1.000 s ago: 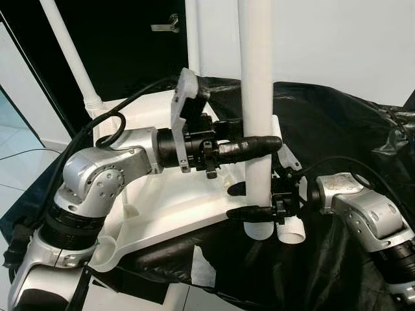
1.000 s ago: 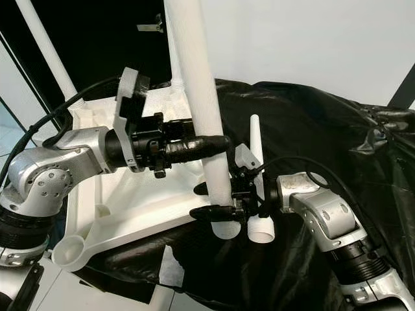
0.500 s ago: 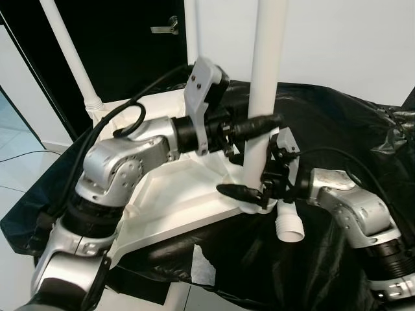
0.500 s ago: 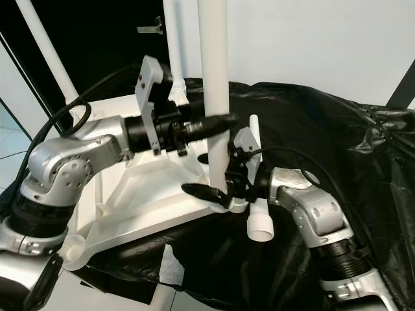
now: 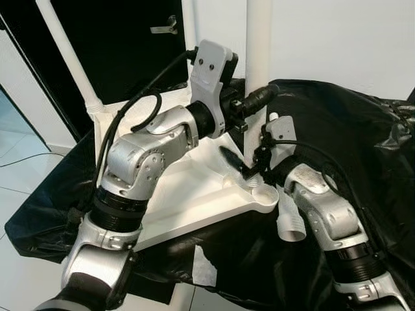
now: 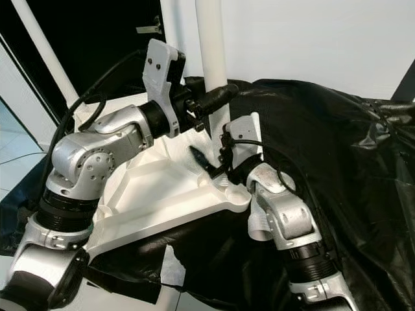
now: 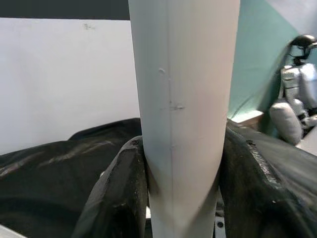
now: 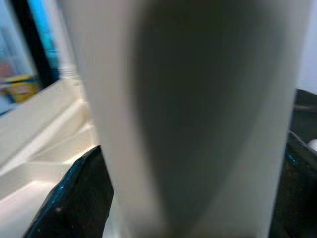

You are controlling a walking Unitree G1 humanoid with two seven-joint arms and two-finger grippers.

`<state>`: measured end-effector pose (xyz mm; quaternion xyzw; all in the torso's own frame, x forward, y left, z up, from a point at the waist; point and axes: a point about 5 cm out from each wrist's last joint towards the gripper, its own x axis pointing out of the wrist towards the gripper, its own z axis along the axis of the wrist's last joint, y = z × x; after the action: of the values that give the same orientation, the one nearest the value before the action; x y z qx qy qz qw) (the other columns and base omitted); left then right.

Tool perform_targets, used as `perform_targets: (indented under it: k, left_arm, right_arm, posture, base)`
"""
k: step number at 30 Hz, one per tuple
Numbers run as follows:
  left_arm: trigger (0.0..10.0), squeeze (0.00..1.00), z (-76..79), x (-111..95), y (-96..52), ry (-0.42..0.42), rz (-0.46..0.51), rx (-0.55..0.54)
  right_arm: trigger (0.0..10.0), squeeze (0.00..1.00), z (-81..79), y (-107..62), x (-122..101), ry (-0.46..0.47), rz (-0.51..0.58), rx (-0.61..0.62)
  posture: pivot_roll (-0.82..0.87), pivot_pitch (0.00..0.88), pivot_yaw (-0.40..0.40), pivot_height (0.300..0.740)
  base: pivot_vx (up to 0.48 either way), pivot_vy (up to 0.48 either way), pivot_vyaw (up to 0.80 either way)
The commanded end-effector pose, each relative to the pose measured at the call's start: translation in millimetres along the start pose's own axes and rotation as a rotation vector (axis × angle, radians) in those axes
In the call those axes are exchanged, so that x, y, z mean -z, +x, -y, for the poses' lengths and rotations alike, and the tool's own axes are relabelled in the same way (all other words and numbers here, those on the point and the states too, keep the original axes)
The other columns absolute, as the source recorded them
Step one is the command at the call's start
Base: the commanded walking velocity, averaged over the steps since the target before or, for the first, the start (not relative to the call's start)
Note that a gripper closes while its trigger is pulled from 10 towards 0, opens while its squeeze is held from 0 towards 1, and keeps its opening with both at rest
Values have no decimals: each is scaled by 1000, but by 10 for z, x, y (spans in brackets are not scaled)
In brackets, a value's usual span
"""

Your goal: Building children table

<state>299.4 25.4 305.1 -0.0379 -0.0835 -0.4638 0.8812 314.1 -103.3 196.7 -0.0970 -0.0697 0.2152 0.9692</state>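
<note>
Gripping unmarked white leg [image 5: 258, 39]

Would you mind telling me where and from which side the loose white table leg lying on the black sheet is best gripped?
Probably mid-shaft, across its width, coming from above. The loose leg lies on the black sheet beside the tabletop, its wide open end toward the robot; the round shaft suits two fingers. Both the left gripper and right gripper currently clamp the upright leg.
</note>
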Motion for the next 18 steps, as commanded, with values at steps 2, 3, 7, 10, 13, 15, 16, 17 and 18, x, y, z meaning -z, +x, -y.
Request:
perform_targets:
  k: [2,3,7,10,13,15,16,17,18]
  left_arm:
    - [10000,0,13,-48,32,29,12,-31]
    - [10000,0,24,-53,51,27,16,-39]
    - [10000,0,56,-65,90,16,25,-42]
    - [10000,0,77,-73,119,15,30,-41]
    - [10000,0,93,-77,136,14,31,-43]
    - [10000,0,106,-84,157,15,33,-43]
    - [10000,0,106,-84,157,15,33,-43]
    - [10000,0,109,-88,164,15,34,-43]
    - [10000,0,114,-90,171,16,34,-42]
  right_arm:
    - [10000,0,-5,52,5,-3,2,61]
    - [10000,0,-21,71,16,2,1,80]
    - [10000,0,-69,124,19,-12,3,105]
    - [10000,0,-89,162,-6,-20,15,113]
    - [7961,0,-100,181,-14,-30,22,127]
    - [2353,0,-101,201,-3,-77,20,124]
    - [2353,0,-101,201,-3,-77,20,124]
    - [2353,0,-103,205,1,-89,20,117]
    - [0,0,-107,207,8,-113,20,109]
  posture:
    - [0,0,70,740]
    - [1,0,73,740]
    - [0,0,78,740]
    - [-2,0,80,740]
    - [-2,0,81,740]
    - [-2,0,81,740]
    - [-2,0,81,740]
    - [-2,0,81,740]
    - [-3,0,82,740]
  base:
    - [0,0,0]
    - [0,0,0]
    - [0,0,0]
    - [0,0,0]
    - [0,0,0]
    - [0,0,0]
    - [0,0,0]
    - [0,0,0]
    - [0,0,0]
